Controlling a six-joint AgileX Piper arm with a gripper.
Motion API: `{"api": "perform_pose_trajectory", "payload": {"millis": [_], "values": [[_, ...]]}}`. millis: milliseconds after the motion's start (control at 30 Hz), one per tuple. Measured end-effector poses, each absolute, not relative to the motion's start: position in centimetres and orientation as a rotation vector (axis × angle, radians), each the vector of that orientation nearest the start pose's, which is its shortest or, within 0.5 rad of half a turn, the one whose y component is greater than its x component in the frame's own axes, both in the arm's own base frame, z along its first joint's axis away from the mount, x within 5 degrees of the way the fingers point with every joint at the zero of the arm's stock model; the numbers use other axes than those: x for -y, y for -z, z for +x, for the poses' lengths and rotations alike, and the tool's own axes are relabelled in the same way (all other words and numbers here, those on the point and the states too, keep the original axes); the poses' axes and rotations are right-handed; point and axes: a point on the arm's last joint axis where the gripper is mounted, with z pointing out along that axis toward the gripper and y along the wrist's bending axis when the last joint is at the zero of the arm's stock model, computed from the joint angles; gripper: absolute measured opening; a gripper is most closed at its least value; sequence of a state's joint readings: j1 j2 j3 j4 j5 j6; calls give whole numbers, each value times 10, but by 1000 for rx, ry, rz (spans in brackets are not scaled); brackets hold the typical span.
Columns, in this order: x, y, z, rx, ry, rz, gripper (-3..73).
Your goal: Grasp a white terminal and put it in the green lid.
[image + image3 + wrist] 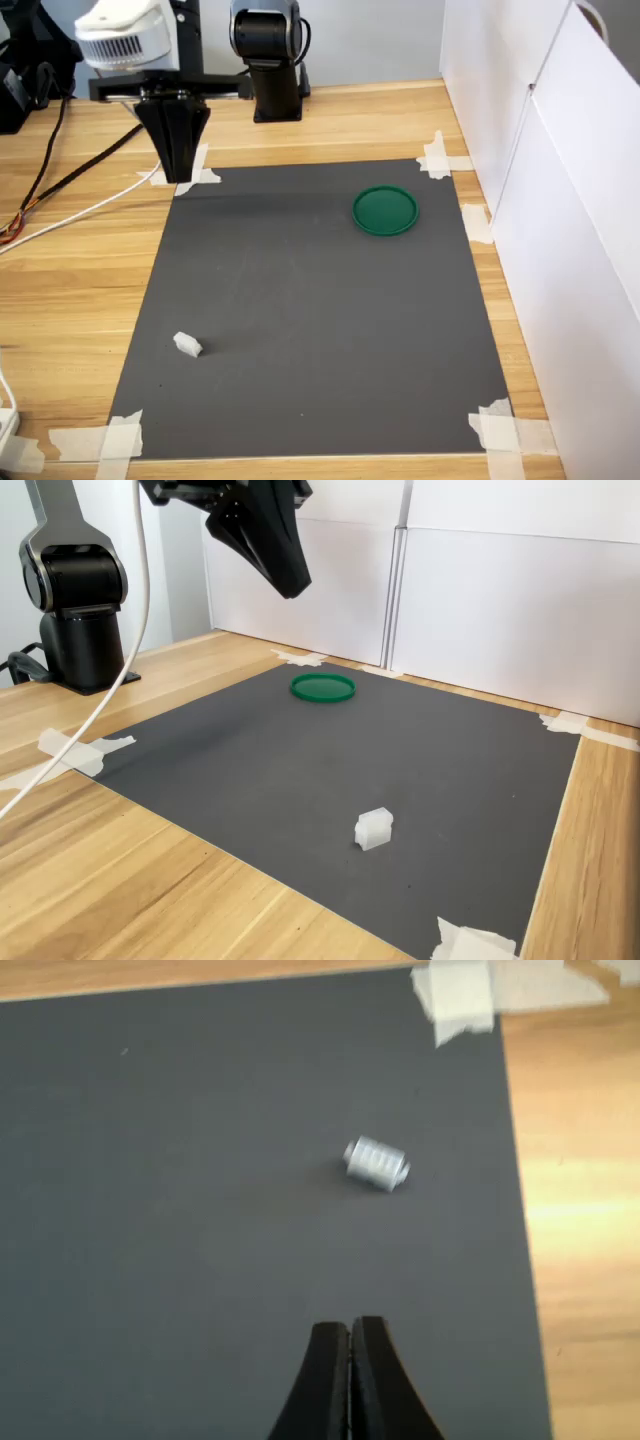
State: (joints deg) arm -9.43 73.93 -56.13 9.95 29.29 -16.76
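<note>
Reach not yet begun: the gripper (350, 1332), fingers pressed together, hung well apart from the white terminal (187, 345), and needed to spread, descend, then carry to the green lid (385, 211).

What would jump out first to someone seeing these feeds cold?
The green lid stands out on the dark mat, toward its far right in the first exterior view. The white terminal lies alone near the mat's near left. The shut gripper hangs high above, holding nothing.

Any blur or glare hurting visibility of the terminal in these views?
Wrist view: soft focus, the white terminal smeared, edges unclear. First exterior view: sharp, terminal casts a faint shadow on the grey mat. Second exterior view: crisp, stepped shape readable; no glare.
</note>
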Motion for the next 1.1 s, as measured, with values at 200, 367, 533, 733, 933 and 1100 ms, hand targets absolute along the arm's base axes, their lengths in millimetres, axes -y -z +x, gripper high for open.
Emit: {"api": "perform_pose_trajectory", "payload": {"millis": [200,367,533,733,933,1100], "values": [[47,-310,311,-2446,114,-95,-21],[55,-316,339,-2523,167,-161,-21],[66,-321,365,-2484,181,-144,-21],[97,-321,377,-2465,207,-84,-21],[99,-307,383,-2539,245,-549,-21],[97,-293,385,-2524,232,-968,-21]]}}
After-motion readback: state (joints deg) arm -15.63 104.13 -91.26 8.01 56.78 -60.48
